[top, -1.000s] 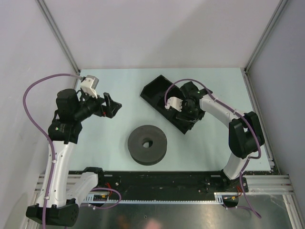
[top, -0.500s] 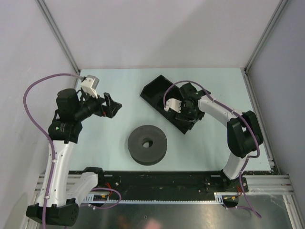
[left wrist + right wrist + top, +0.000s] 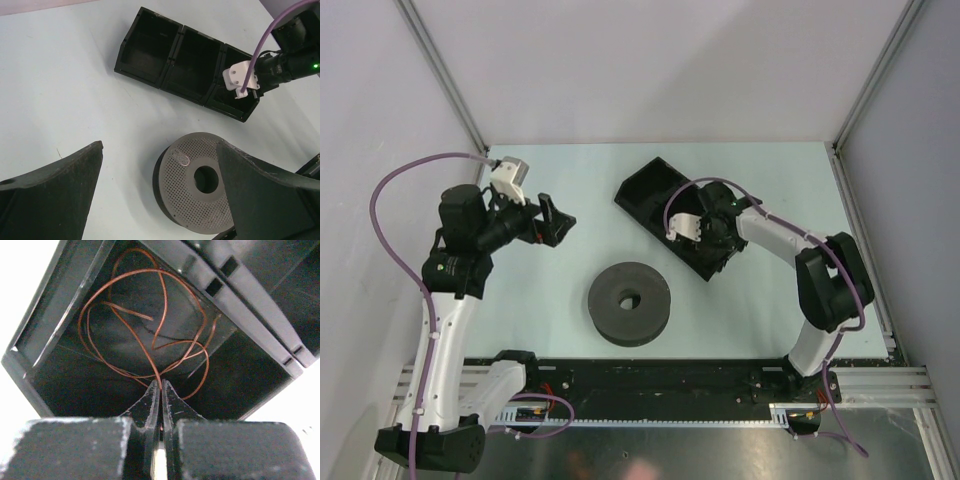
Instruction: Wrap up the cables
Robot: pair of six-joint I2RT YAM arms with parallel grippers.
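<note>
Tabletop (image 3: 520,300) bin (image 3: 50,305) holds tangled cables (image 3: 166,300).

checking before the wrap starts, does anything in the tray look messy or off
The cable lies in loose, crossing loops in the tray's end compartment, tangled rather than coiled. The right gripper is shut on one strand. Nothing else stands out.

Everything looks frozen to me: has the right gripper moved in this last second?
Yes, slightly: the right gripper has sunk a little lower over the end compartment of the black tray.
</note>
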